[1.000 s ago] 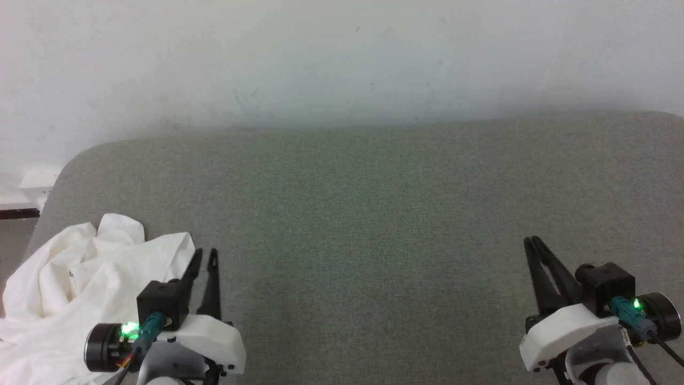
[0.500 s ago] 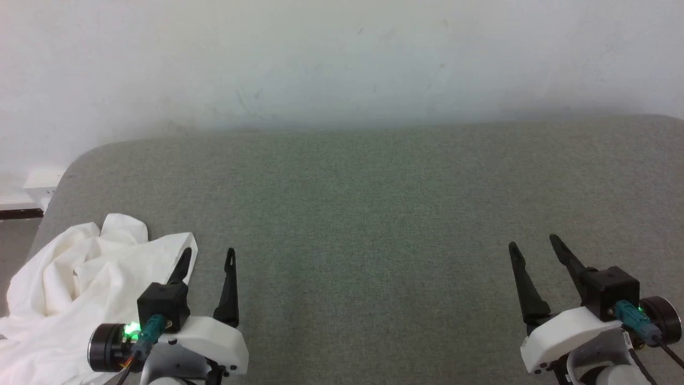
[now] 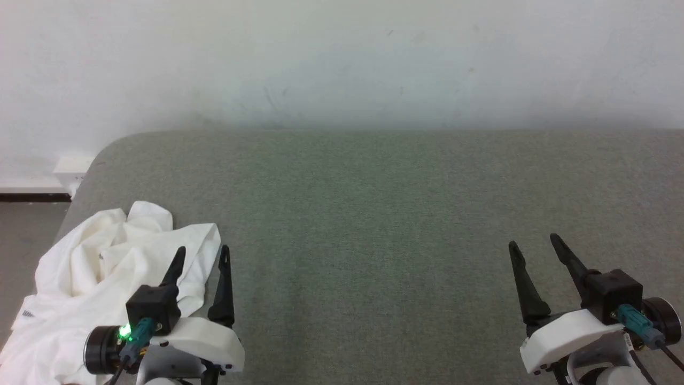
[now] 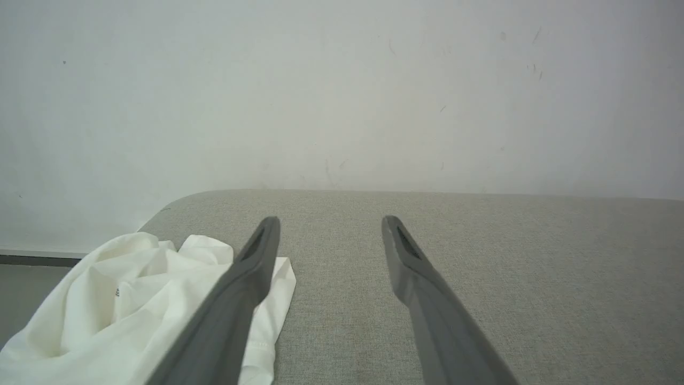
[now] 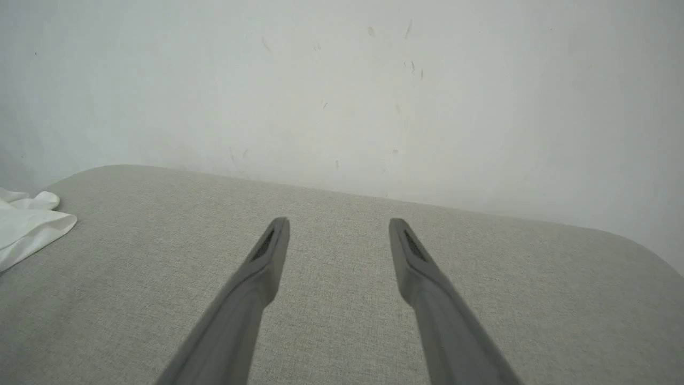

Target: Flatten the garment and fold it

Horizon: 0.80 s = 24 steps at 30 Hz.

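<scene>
Crumpled white garment at the near left corner of a grey fabric-covered table. Its lower part is cut off by the frame edge and partly hidden behind the left wrist housing, and a small dark mark on it is too small to read. Left gripper: fingers spread, nothing between them. One finger crosses the garment's right edge, and contact cannot be judged. Right gripper: fingers likewise apart and empty, over bare table well away from the garment. Behind stands a scuffed white wall; floor and a dark baseboard lie at far left.
</scene>
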Tool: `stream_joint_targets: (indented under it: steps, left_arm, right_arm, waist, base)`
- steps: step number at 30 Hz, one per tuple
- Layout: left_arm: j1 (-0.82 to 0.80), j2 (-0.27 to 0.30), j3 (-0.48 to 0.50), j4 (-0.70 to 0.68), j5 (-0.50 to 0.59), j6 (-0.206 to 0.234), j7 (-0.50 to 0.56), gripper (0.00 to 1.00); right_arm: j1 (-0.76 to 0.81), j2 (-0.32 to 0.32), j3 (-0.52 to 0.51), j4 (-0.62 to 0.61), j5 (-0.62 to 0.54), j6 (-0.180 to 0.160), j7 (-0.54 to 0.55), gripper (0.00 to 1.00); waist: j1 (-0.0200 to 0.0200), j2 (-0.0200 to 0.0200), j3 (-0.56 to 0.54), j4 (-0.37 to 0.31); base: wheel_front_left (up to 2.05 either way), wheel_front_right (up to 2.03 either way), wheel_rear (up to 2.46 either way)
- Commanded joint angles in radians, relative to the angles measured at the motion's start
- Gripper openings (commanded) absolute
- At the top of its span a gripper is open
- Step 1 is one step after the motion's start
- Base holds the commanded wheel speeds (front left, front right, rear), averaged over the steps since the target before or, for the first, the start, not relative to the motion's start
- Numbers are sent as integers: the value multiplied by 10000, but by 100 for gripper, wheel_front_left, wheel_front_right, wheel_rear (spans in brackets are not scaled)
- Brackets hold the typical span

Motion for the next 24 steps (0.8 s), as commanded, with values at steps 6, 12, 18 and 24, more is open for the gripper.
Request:
stream_joint_targets:
  steps: [6, 12, 18, 24]
  left_arm:
    - [85, -8, 145, 54, -275, 12, -211, 100]
    - [98, -9, 179, 173, -469, 24, -337, 100]
    - [47, -10, 222, 307, -671, 40, -462, 100]
    - [19, -11, 275, 400, -868, 64, -588, 100]
  right_arm:
    - [58, 13, 36, -68, 3, -3, -208, 100]
    - [62, 15, 98, -181, -20, -3, -334, 100]
    - [1, 16, 241, -362, -62, -4, -439, 100]
    - [-21, 18, 336, -524, -56, -4, -520, 100]
  waist:
    - [0, 0, 25, 609]
    - [0, 0, 68, 1105]
    - [0, 0, 148, 1574]
    - [0, 0, 226, 2011]
  base:
    - [0, 0, 0]
    - [0, 0, 0]
    - [0, 0, 0]
    - [0, 0, 0]
